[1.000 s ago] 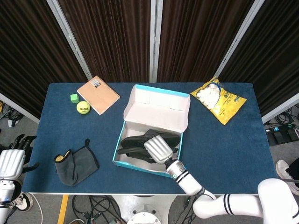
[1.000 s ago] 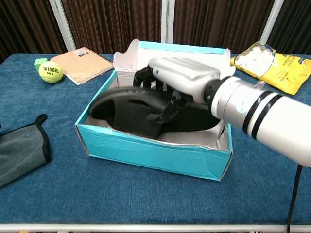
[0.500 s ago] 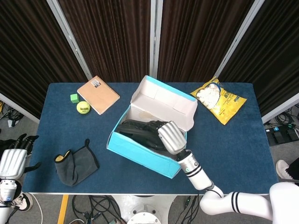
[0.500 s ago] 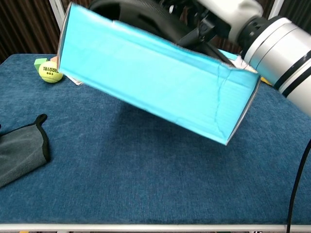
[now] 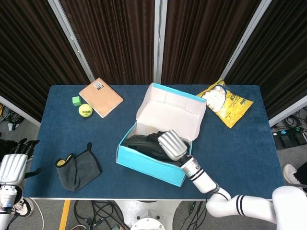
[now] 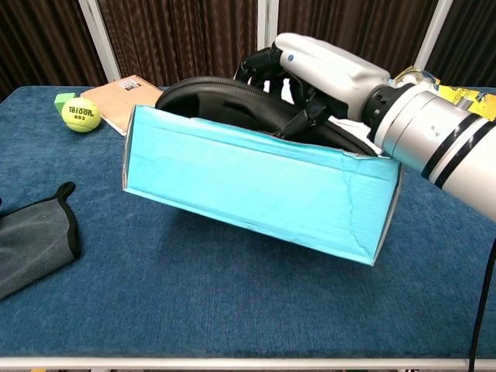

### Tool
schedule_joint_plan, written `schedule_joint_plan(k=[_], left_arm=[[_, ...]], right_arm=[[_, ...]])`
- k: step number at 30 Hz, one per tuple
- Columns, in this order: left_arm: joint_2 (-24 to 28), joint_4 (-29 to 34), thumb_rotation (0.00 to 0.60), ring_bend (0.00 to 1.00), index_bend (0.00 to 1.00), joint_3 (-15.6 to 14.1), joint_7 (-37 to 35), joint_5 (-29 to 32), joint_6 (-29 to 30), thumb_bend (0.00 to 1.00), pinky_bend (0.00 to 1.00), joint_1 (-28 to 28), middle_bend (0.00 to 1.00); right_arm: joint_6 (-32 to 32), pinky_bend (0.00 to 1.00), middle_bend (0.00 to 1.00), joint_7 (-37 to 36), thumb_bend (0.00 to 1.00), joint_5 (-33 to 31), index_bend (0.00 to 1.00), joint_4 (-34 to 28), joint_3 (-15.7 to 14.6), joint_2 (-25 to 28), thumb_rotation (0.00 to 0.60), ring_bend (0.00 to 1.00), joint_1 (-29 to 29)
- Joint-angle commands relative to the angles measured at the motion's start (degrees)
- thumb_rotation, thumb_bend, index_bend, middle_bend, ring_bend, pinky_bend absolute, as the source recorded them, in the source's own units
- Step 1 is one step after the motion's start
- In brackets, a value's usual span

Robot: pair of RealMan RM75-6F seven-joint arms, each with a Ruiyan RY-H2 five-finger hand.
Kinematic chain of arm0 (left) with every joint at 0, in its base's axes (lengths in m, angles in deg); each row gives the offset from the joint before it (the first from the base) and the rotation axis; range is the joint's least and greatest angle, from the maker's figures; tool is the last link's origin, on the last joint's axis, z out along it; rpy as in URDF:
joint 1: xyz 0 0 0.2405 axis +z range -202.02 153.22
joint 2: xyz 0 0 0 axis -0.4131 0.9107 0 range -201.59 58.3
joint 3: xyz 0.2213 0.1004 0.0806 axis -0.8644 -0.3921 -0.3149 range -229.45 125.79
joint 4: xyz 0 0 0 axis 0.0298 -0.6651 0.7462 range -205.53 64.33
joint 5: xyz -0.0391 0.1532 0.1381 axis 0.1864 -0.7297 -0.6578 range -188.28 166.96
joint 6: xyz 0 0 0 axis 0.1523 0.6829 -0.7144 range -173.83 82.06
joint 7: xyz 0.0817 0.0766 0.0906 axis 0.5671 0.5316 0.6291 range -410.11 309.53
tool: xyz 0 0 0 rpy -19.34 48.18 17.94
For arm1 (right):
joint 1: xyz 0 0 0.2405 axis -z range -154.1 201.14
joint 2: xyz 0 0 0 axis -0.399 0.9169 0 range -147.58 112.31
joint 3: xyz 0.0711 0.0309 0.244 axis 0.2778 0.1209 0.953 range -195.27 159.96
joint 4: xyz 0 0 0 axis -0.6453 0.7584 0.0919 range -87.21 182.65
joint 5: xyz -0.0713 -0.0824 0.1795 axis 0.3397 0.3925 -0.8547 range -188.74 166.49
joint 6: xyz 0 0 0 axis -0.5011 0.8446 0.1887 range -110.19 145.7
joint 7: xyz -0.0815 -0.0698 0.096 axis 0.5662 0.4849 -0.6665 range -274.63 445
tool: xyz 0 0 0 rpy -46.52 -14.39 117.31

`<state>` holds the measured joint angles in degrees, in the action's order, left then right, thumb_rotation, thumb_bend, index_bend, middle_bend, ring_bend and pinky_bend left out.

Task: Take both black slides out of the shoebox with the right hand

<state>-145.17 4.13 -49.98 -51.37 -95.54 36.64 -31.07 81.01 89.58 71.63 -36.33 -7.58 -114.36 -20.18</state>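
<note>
right hand [image 6: 329,74] gripping black slide [image 6: 232,105], shoebox [image 6: 256,190] tilted

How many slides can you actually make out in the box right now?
1 for certain: a black slide sticking up over the shoebox rim, gripped by the right hand. The dark mass beneath it in the head view may be the second, but it is hidden.

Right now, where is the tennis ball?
In the head view the tennis ball lies at the table's far left, between the green cube and the notebook, well away from the shoebox.
</note>
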Motion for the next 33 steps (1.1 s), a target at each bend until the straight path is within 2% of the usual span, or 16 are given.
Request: schedule_joint_plan(k=[1,7,15,20,25,30,33], left_arm=[[-0.1,-0.3,0.6,0.1,0.16,0.0,-0.3,0.0,0.1,0.0,0.31,0.0,0.19],[-0.2,-0.7,0.6,0.1,0.16,0.0,-0.6,-0.2,0.1,0.0,0.31,0.0,0.19],[-0.3,-0.3,0.6,0.1,0.16,0.0,-0.2,-0.5,0.2,0.0,0.31,-0.2,0.19],[-0.4,-0.4,0.6,0.1,0.16,0.0,-0.5,-0.4,0.0,0.0,0.31,-0.2,0.19],[-0.4,-0.5,0.6,0.1,0.16,0.0,-0.9,-0.4,0.1,0.0,0.31,-0.2,0.19],[-0.6,-0.6,0.6,0.1,0.16,0.0,-0.9,-0.6,0.3,0.0,0.31,-0.3,0.19],[-0.6,-0.6,0.6,0.1,0.16,0.0,-0.9,-0.7,0.3,0.0,0.31,-0.2,0.19]], right_arm=[[-3.9,0.75,0.66,-0.3,0.44,-0.3,0.73,-1.0,-0.7,1.9,0.6,0.57,-1.4],[-7.7,0.78,0.7,-0.6,0.45,0.9,0.79,-2.7,-1.8,4.9,0.6,0.61,-3.0],[-11.4,0.79,0.71,-2.0,0.47,1.6,0.81,-3.0,-2.9,6.5,0.6,0.61,-4.6],[-6.9,0.79,0.71,-2.7,0.47,5.3,0.81,-1.3,-2.8,5.5,0.6,0.61,-4.1],[-1.3,0.79,0.72,-7.6,0.49,10.5,0.83,0.7,-3.6,4.2,0.6,0.61,-3.5],[-0.2,0.79,0.73,-8.9,0.5,12.2,0.85,2.0,-4.7,4.2,0.6,0.62,-3.4],[3.7,0.79,0.73,-8.8,0.49,13.5,0.85,3.8,-4.2,2.7,0.6,0.62,-2.5]])
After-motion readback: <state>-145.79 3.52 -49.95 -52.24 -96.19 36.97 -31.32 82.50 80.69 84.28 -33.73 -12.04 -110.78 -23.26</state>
